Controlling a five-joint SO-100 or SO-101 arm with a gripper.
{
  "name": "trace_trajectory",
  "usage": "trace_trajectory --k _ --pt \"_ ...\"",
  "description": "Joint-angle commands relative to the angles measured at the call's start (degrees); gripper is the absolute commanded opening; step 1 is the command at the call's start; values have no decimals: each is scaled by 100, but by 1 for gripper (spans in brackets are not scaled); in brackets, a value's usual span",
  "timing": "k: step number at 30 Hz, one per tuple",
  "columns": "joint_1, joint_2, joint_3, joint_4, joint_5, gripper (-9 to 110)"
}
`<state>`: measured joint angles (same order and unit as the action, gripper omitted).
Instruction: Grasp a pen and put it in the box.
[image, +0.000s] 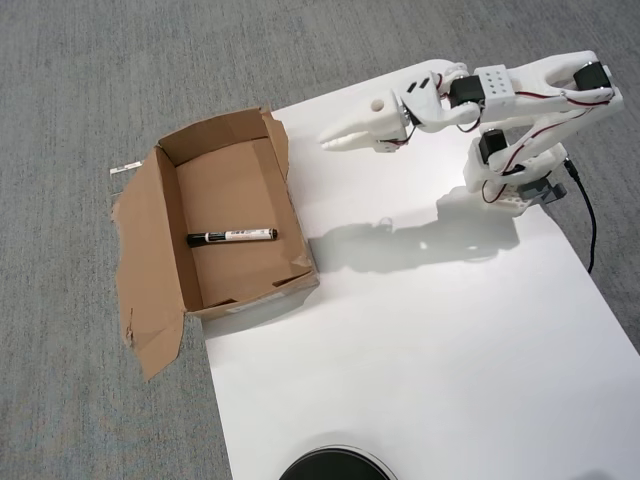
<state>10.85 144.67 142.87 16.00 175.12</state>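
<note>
The pen lies flat on the floor of the box, roughly across its middle, with its black cap toward the box's left wall and its white barrel pointing toward the right wall in the overhead view. Nothing touches it.

The white arm stands well to the right of the box, its base planted near the far right edge of a white table top. From the base the links fold upward and then reach leftward toward the box, ending in the gripper, which hangs above the table top just beyond the box's upper right corner, clear of the cardboard. Its two pale fingers lie together to a point and carry nothing, though against the white table top a thin gap between them would be hard to make out.

The box's torn flaps splay out on its left side, away from the arm. A dark round object well below the box is cut off by the bottom edge. A black cable runs off from the base. The box rests on the table top, above grey carpet, and the arm casts a soft shadow on the table top to the right of the box.
</note>
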Motion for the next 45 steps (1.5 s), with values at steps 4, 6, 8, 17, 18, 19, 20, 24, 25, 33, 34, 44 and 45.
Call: trace_trajectory --k 4,6,8,17,18,19,20,24,25,33,34,44,45 --pt "-119 1362 998 -62 -22 7" --pt "-127 1644 1244 -62 -22 7" --pt "-189 1916 1437 -62 -31 7" --pt "-699 2795 2228 -26 -4 7" --pt "-699 2892 2316 0 31 7" --pt "-699 2997 2404 0 31 7" --pt "-699 3120 2518 0 31 7" --pt "-699 3700 2958 0 40 7" --pt "-699 3858 3072 9 40 7" --pt "-699 4729 3951 18 40 7" --pt "-699 4693 3968 26 40 7" --pt "-699 4641 3977 193 40 7" --pt "-699 4641 3977 343 40 7"
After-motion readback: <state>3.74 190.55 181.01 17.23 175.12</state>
